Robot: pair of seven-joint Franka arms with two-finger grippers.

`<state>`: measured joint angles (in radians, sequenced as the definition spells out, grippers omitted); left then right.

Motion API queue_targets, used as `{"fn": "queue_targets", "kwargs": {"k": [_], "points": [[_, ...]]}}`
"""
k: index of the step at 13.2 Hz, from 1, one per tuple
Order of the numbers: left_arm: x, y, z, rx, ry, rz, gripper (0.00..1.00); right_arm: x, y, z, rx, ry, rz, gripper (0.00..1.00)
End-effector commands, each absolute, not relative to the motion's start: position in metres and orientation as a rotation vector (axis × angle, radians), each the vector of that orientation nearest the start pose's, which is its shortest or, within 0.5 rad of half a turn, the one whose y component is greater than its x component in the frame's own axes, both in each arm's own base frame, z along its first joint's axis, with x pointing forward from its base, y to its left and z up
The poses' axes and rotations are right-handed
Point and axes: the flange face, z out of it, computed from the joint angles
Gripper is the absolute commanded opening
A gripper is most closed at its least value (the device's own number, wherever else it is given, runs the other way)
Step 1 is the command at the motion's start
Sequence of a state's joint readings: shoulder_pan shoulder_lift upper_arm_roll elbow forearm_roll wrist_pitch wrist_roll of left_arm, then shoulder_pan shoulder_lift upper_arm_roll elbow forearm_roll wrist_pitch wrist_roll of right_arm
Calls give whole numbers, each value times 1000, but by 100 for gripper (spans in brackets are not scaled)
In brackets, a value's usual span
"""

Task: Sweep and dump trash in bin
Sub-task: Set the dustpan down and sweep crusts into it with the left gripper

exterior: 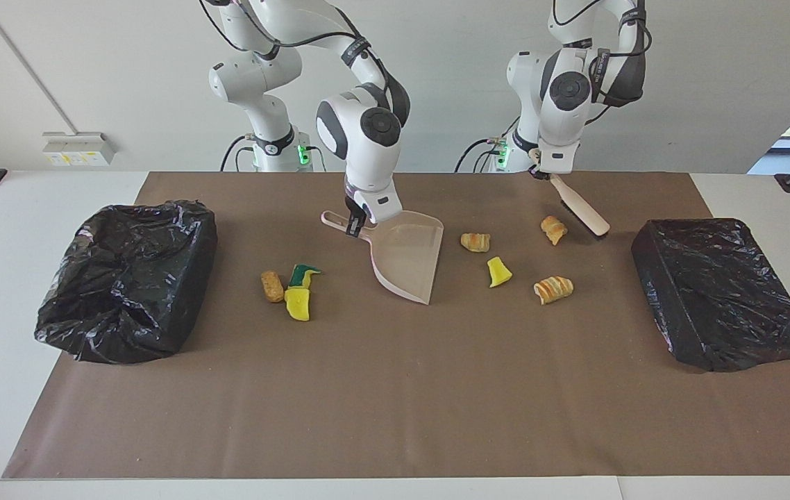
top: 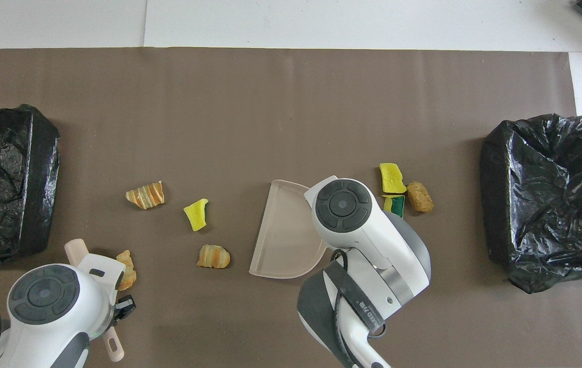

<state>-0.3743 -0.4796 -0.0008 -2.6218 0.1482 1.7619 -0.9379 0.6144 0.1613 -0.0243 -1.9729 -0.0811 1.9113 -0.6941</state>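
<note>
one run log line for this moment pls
left gripper: shut on brush, raised | right gripper: shut on dustpan handle | trash: seven bits on mat, none in dustpan

I count seven bits of trash: four pastry lumps [exterior: 553, 289] and three sponge pieces [exterior: 499, 272]. I see two black-bagged bins [exterior: 128, 278], one dustpan [exterior: 405, 260], one hand brush [exterior: 581, 208], and one brown mat [exterior: 395, 403].
</note>
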Motion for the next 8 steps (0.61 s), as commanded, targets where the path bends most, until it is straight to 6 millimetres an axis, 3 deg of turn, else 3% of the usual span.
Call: {"fn": "queue_targets", "kwargs": {"k": [1,3,8], "points": [[324,-127,370,-2748,-755,284,0,470,324,369,-2494,-1952,332,0],[333,-142,365,-2803,-751,283,0,471,324,368,-2494,-1952,332,0],[364,-204,361,-2996,-659,295,0,471,323,368,-2495,-1949,340,0]]}}
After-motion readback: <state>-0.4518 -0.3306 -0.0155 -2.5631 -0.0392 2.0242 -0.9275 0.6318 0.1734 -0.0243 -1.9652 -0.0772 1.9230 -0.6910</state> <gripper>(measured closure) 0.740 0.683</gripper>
